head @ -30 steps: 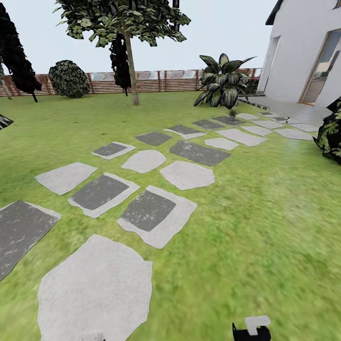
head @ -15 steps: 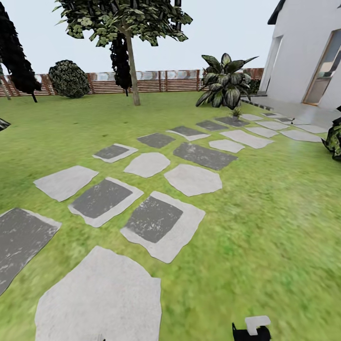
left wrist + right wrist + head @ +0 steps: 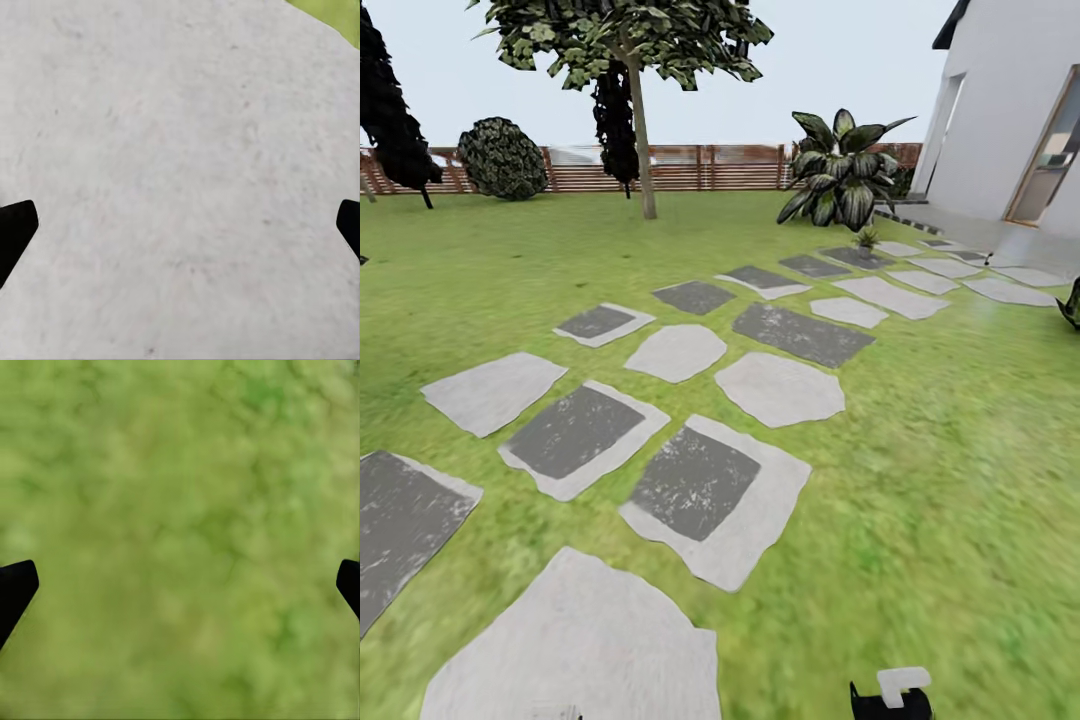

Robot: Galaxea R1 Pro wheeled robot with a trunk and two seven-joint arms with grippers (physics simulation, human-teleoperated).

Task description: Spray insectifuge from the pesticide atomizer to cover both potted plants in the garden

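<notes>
The garden lawn (image 3: 920, 470) stretches ahead, crossed by grey stepping slabs (image 3: 700, 485). A small green plant (image 3: 867, 238) stands on a far slab near the house; it is too small to tell whether it is one of the potted plants. Near it, a tiny dark speck (image 3: 988, 260) rises from the pale paving; I cannot tell if it is the pesticide atomizer. My left gripper (image 3: 180, 232) hangs open over a pale slab (image 3: 172, 150), holding nothing. My right gripper (image 3: 180, 592) hangs open over grass, also holding nothing.
A big broad-leaved plant (image 3: 842, 170) and a tree (image 3: 635, 110) stand before the brown slatted fence (image 3: 690, 168). A white house (image 3: 1010, 110) with a door is at the right. Dark shrubs (image 3: 503, 160) line the far left. Part of my right arm (image 3: 892, 694) shows at the bottom edge.
The whole view has shifted as the robot rolls forward: slabs sit nearer and lower, and the dark bush at the right edge has almost left the picture. Both grippers stay open.
</notes>
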